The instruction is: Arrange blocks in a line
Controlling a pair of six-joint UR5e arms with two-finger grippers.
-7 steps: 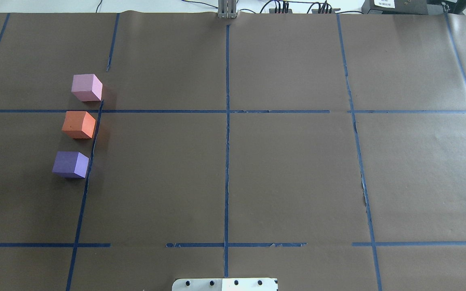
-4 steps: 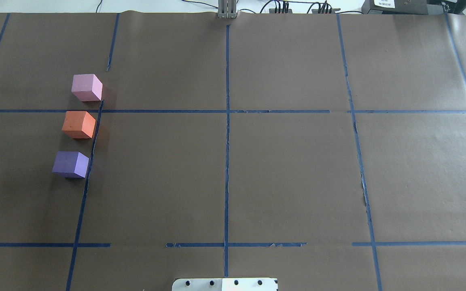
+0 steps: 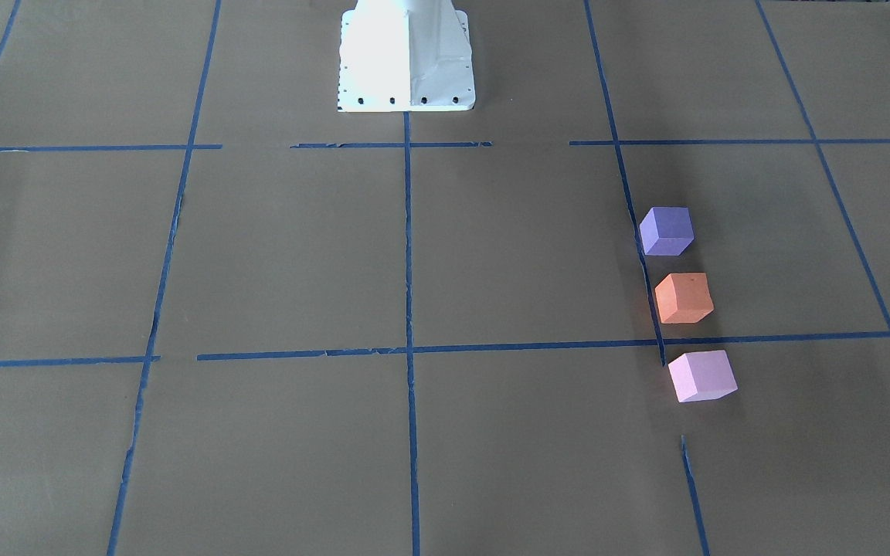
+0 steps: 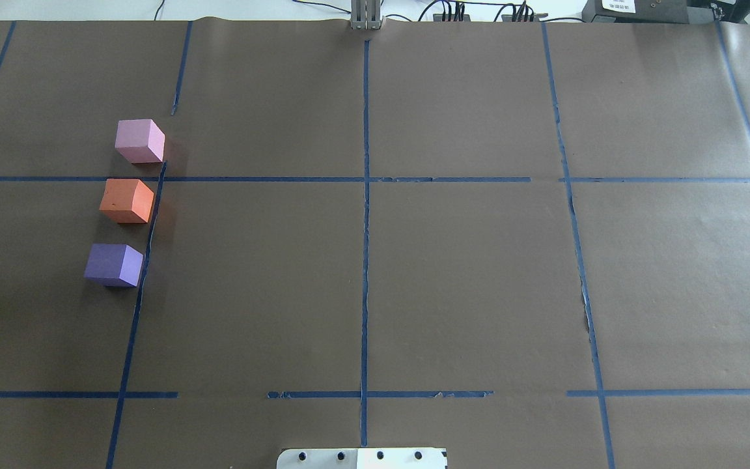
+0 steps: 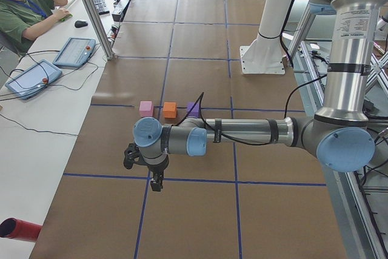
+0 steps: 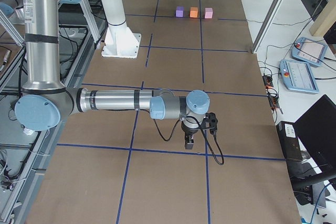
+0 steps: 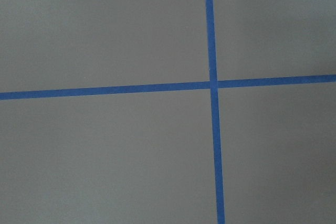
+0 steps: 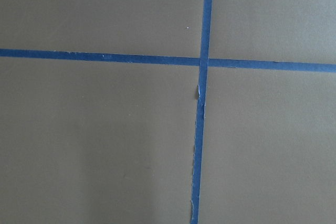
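Three foam cubes stand in a straight row on the brown paper on the robot's left side of the table, apart from one another. The light pink block [image 4: 139, 141] is farthest from the base, the orange block [image 4: 126, 200] is in the middle and the violet-purple block [image 4: 113, 264] is nearest. They also show in the front view: pink [image 3: 701, 375], orange [image 3: 683, 297], purple [image 3: 666, 230]. My left gripper [image 5: 156, 183] hangs over bare paper, well away from them. My right gripper [image 6: 189, 142] hangs over the other table end. I cannot tell whether either is open or shut. Both wrist views show only paper and tape.
Blue tape lines grid the brown paper. The white robot base [image 3: 406, 62] stands at the table's near-middle edge. An operator [image 5: 24, 10] sits at a side desk with control pendants [image 5: 76, 51].
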